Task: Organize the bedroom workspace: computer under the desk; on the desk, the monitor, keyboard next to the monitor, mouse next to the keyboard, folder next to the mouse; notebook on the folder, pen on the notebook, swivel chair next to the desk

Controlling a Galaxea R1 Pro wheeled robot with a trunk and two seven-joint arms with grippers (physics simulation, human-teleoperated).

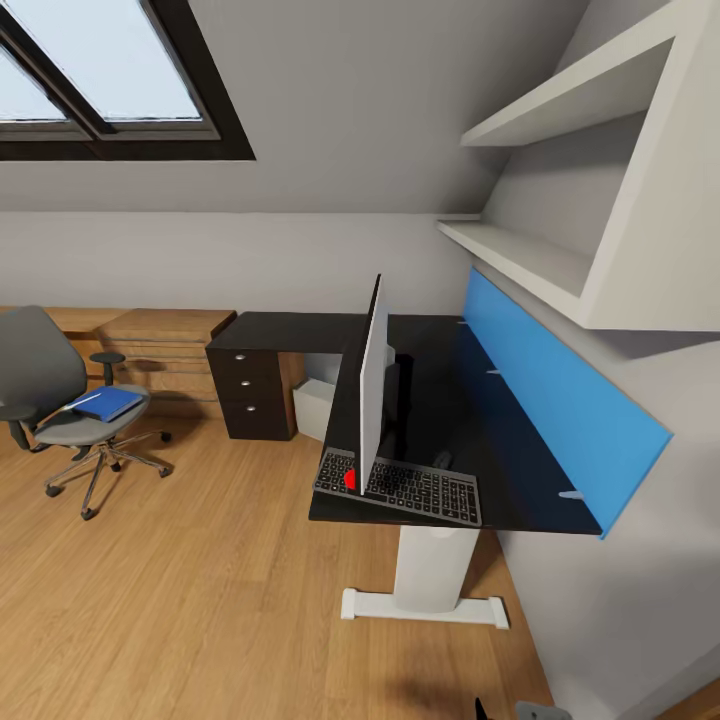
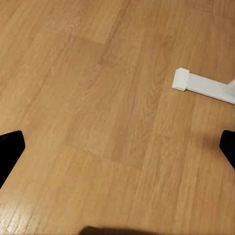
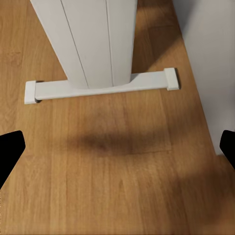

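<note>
Lying flat on grey swivel chair [image 1: 50, 395] seat, far left: bright blue folder [image 1: 106, 403]. Standing edge-on on glossy black surface [image 1: 450, 400]: monitor [image 1: 373, 385], overlapping keyboard [image 1: 400, 488]. Both claws [image 2: 117, 147] [image 3: 117, 147] spreading wide, gripping nothing.

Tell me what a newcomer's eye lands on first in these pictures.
The long bright blue panel along the wall behind the glossy black desk grabs attention first. On the desk, the monitor stands edge-on to the head view, with the keyboard lying under it at the near edge. Off to the left, a blue folder lies on the grey swivel chair.
</note>
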